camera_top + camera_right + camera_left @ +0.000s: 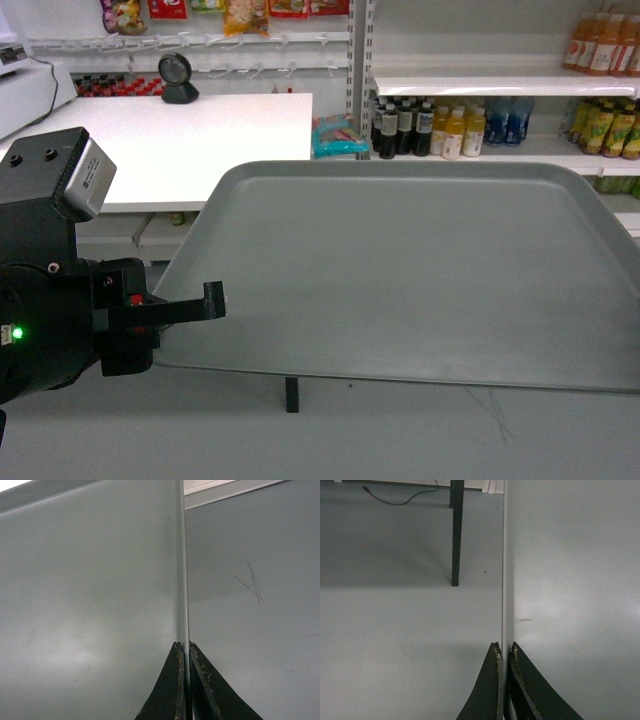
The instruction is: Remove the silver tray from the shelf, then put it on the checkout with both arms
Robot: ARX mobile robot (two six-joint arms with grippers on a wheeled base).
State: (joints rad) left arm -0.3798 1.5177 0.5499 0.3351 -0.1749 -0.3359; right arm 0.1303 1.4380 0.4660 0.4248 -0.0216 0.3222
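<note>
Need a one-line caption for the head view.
Silver tray held above the floor, left hand clamped on its edge, the checkout beyond.

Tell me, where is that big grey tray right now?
In the head view the silver tray is held in the air at centre-right, off the shelves, just right of the white checkout, each tool pinching one side edge.

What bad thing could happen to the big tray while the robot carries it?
It might slip: the left gripper and right gripper each pinch only the silver tray's thin rim, so a jolt could tip or drop it.

It might bump things: the tray is wide, and the checkout edge and the black scanner sit just ahead.
</note>
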